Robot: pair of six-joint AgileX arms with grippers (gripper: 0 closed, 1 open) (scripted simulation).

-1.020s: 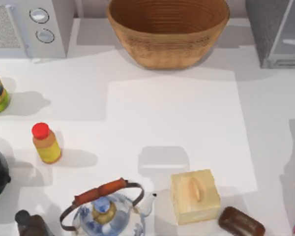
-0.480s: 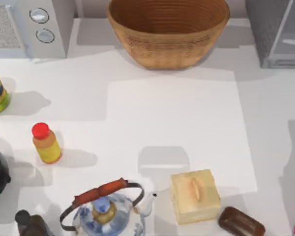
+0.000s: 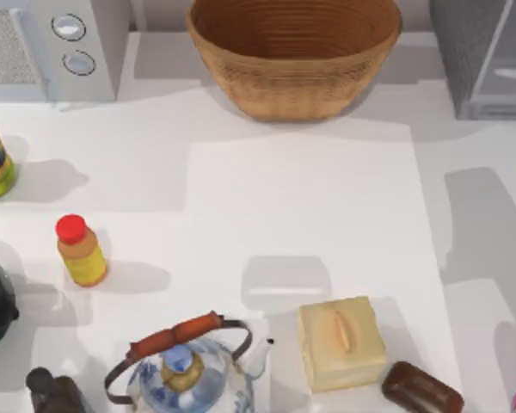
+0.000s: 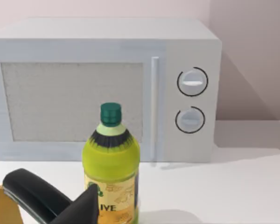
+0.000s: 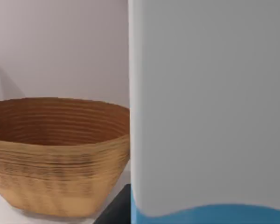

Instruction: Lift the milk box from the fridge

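You see the milk box (image 5: pixel 210 102) pressed up close in the right wrist view, its pale side with a blue band low down, just beside a dark part of the right end effector (image 5: pixel 115 209). You cannot tell whether that end effector is spread or clamped on it. Beyond the carton stands the woven basket (image 5: pixel 56 140); the fridge (image 3: pixel 464 52) sits at the surface's (image 3: pixel 301 198) far right corner. Your left end effector (image 4: pixel 51 205) hangs near a green oil bottle (image 4: pixel 111 163), in front of the microwave (image 4: pixel 102 88); its state you cannot tell either.
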